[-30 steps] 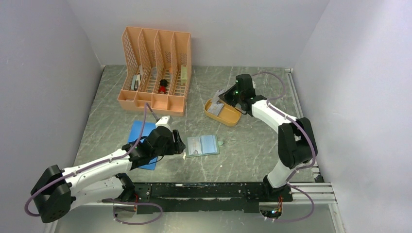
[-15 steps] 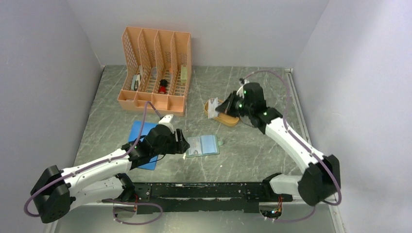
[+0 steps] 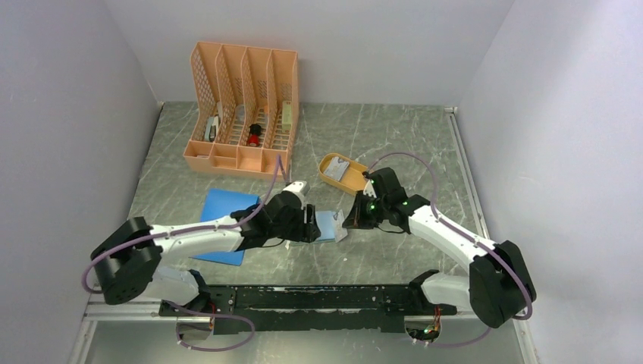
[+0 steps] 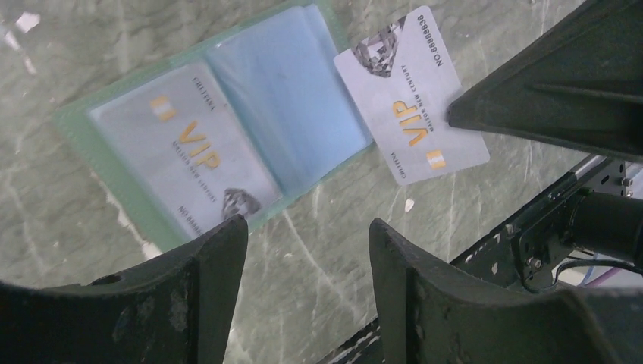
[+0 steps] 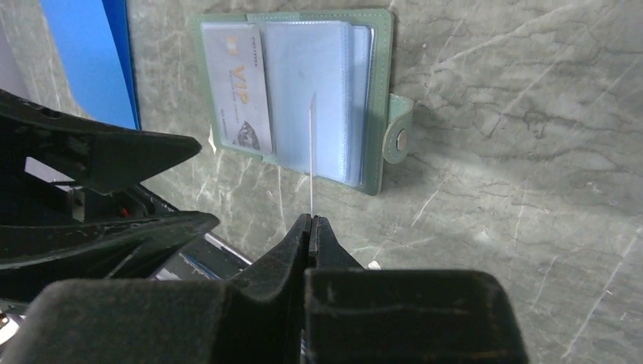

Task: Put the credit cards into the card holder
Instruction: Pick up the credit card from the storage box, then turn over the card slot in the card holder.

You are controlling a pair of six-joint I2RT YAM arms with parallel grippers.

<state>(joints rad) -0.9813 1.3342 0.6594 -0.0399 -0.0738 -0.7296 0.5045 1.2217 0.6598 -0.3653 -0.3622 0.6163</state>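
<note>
The left gripper (image 3: 307, 224) hovers open and empty above the holder (image 4: 227, 144), which lies unfolded on the bench (image 3: 379, 136) with one card (image 4: 186, 163) tucked in its left pocket. At the holder's right edge a second card (image 4: 409, 98) stands on edge, pinched in the closed right gripper (image 5: 311, 220). A yellow tray (image 3: 324, 168) sits farther back.

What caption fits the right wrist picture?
The right pincer pinches a credit card edge-on by the open card holder.
</note>
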